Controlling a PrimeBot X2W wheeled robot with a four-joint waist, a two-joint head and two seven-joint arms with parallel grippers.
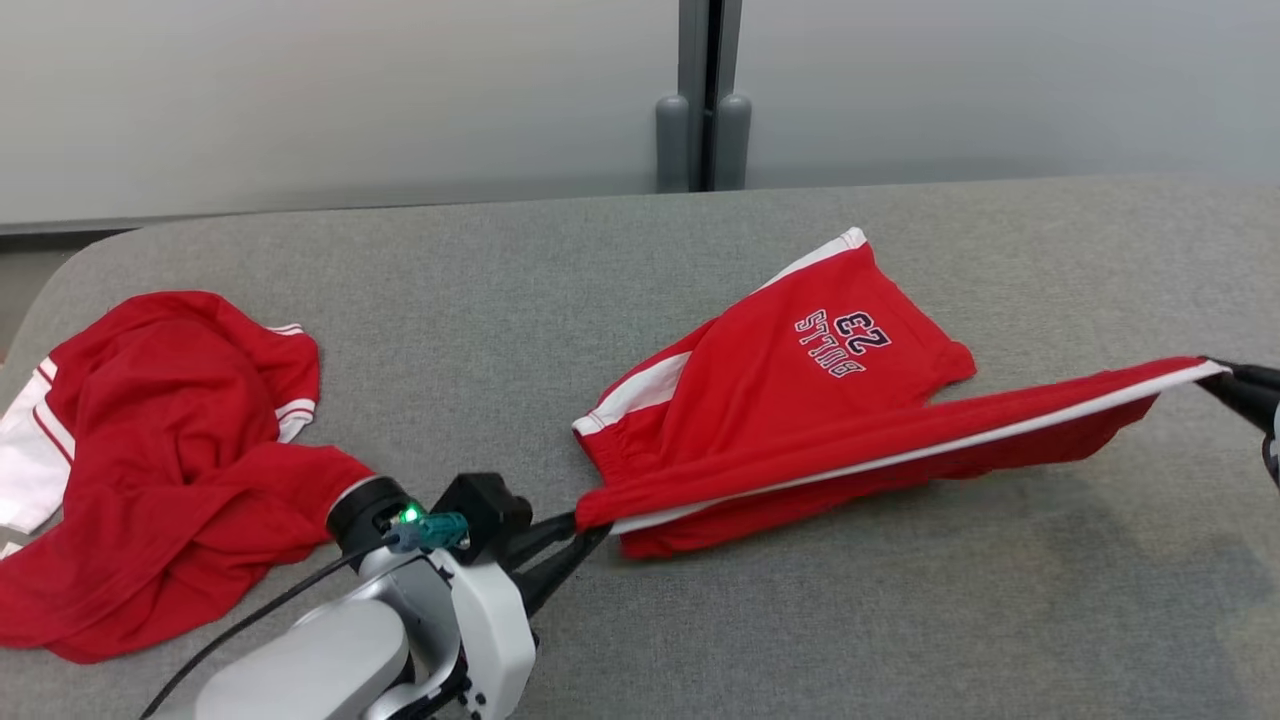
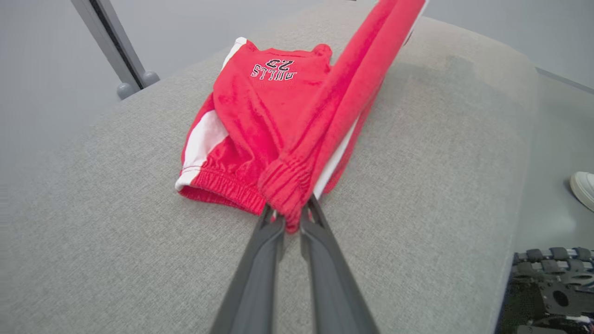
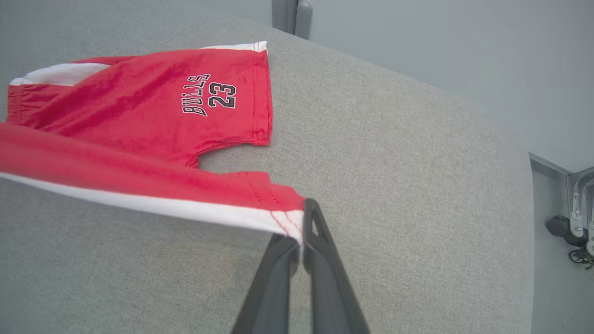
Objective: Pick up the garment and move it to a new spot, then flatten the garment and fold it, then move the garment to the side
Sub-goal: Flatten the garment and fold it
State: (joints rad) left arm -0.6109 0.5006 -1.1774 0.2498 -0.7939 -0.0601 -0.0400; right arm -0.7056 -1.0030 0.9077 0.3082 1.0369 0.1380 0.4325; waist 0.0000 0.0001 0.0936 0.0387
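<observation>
The garment (image 1: 800, 380) is a pair of red shorts with white side stripes and "BULLS 23" print, lying on the grey cushioned surface (image 1: 620, 260). Its near leg is lifted and stretched taut between both grippers. My left gripper (image 1: 590, 528) is shut on the elastic waistband corner (image 2: 287, 185). My right gripper (image 1: 1215, 375) is shut on the white-striped leg hem (image 3: 290, 218). The far leg with the print (image 3: 209, 95) rests flat on the surface.
A second red and white garment (image 1: 170, 450) lies crumpled at the left of the surface. A grey post (image 1: 705, 110) stands behind the far edge. The surface's right edge drops to the floor (image 3: 557, 278); a white shoe (image 2: 584, 188) is there.
</observation>
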